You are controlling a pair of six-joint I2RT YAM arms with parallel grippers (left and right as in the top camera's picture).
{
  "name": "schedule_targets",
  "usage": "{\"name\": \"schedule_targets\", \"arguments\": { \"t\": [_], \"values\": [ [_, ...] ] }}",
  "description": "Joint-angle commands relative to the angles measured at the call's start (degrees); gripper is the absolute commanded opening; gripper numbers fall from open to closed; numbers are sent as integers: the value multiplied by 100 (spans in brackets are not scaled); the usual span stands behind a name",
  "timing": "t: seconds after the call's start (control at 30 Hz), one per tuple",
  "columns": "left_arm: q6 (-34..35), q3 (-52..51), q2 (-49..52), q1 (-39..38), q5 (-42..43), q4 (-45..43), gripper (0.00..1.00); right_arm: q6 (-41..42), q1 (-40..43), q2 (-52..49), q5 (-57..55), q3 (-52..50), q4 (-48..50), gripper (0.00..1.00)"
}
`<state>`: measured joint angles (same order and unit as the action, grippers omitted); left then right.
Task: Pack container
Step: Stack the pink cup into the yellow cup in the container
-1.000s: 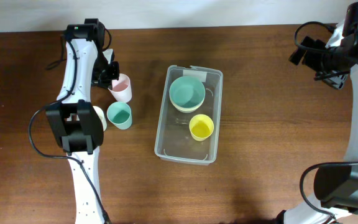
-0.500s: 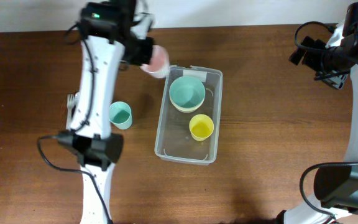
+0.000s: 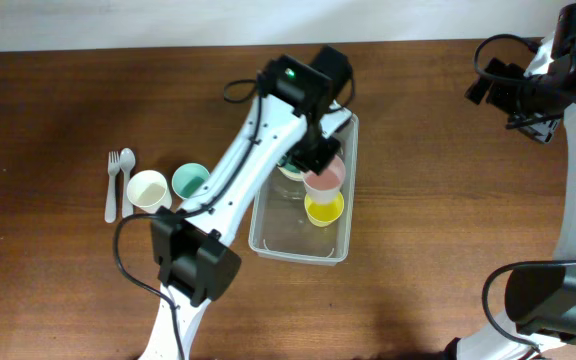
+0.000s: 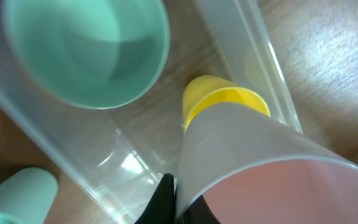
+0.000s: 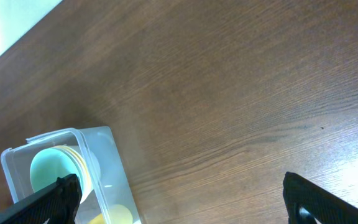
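The clear plastic container (image 3: 286, 236) lies mid-table and holds a green bowl (image 4: 86, 50) at its far end and a yellow cup (image 3: 324, 209) in the middle. My left gripper (image 3: 318, 157) is shut on the rim of a pink cup (image 3: 325, 179) and holds it inside the container's outline, just above the yellow cup (image 4: 224, 99). In the left wrist view the pink cup (image 4: 272, 168) fills the lower right, with the left gripper (image 4: 178, 202) pinching its wall. My right gripper (image 3: 528, 98) is open and empty, high at the far right, away from the container (image 5: 101, 140).
A cream cup (image 3: 149, 189) and a teal cup (image 3: 190, 181) stand left of the container. A fork (image 3: 111, 190) and spoon (image 3: 126, 160) lie further left. The left arm hides most of the green bowl from overhead.
My left arm has carried the pink cup from the table's left side, over the container's far corner, to above the yellow cup. The right arm has not moved.
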<state>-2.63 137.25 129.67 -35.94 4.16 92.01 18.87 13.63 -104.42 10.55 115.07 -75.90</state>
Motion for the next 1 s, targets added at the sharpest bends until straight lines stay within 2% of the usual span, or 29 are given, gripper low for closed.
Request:
{"name": "schedule_targets", "arguments": {
  "t": [0.0, 0.2, 0.37, 0.47, 0.53, 0.6, 0.67, 0.7, 0.77, 0.87, 0.97],
  "values": [
    [-111, -326, -24, -177, -55, -138, 1, 2, -15, -2, -9, 33, 0, 99],
    [-109, -826, -24, -203, -83, -514, 4, 2, -15, -2, -9, 33, 0, 99],
    [-111, -876, -37, -205, -678, -734, 18, 2, -15, -2, -9, 33, 0, 99],
    [-33, -393, -57, -173, -1600, -79, 29, 2, -15, -2, -11, 33, 0, 99],
    [125, 63, -136, -76, -1668, 387, 29, 2, -15, -2, -9, 33, 0, 99],
    [133, 262, -411, 50, -1613, 472, 30, 2, -15, -2, -11, 33, 0, 99],
    [133, 256, -929, 243, -1768, 472, 31, 2, -15, -2, -9, 33, 0, 99],
    [136, 251, -1429, 485, -1770, 472, 36, 2, -15, -2, -9, 33, 0, 99],
    [205, 251, -1891, 837, -1770, 470, 42, 2, -15, -2, -9, 33, 0, 99],
    [461, 251, -2315, 1408, -1770, 470, 46, 2, -15, -2, -9, 33, 0, 99],
    [782, 184, -2490, 2496, -1624, 470, 59, 2, -15, -2, -9, 33, 0, 99]
  ]
}}
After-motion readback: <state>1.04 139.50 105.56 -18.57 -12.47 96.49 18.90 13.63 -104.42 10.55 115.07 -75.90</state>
